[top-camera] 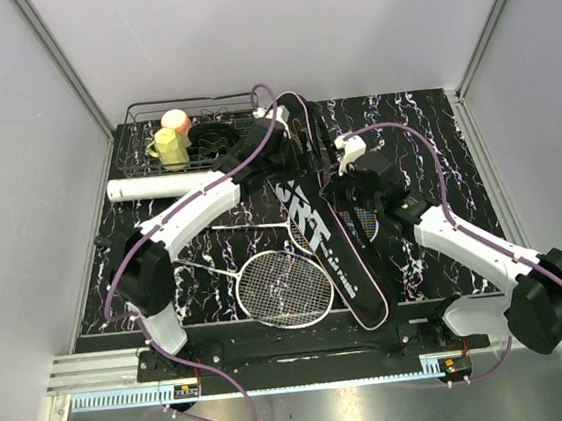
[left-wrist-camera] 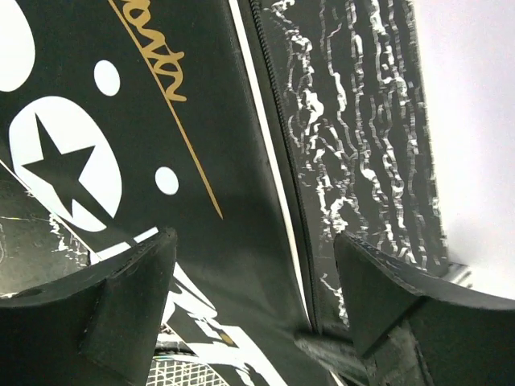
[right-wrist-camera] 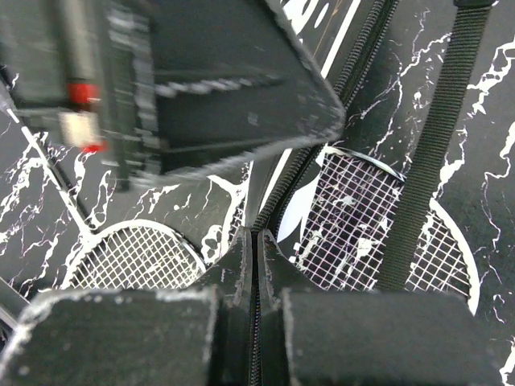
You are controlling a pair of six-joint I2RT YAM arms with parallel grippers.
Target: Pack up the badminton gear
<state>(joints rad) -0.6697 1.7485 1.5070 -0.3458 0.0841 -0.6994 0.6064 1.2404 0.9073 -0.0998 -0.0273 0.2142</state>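
The black "SPORT" bag (top-camera: 327, 246) lies slantwise across the mat. My right gripper (right-wrist-camera: 256, 241) is shut on its zippered edge (right-wrist-camera: 302, 173), holding the flap up over a racket head (right-wrist-camera: 358, 225) that lies partly under the bag (top-camera: 364, 220). A second racket (top-camera: 284, 289) lies on the mat left of the bag, also seen as a head (right-wrist-camera: 133, 257) in the right wrist view. My left gripper (left-wrist-camera: 253, 273) hovers open over the bag's upper part (left-wrist-camera: 161, 121), straddling its piped edge with nothing held. The long white tube (top-camera: 153, 186) lies at the left.
A black wire basket (top-camera: 210, 105) with a yellow cup (top-camera: 169, 147) and a pink cup (top-camera: 177, 121) stands at the back left. The bag's webbing strap (right-wrist-camera: 438, 145) runs over the racket head partly under the bag. Grey walls close the mat on three sides.
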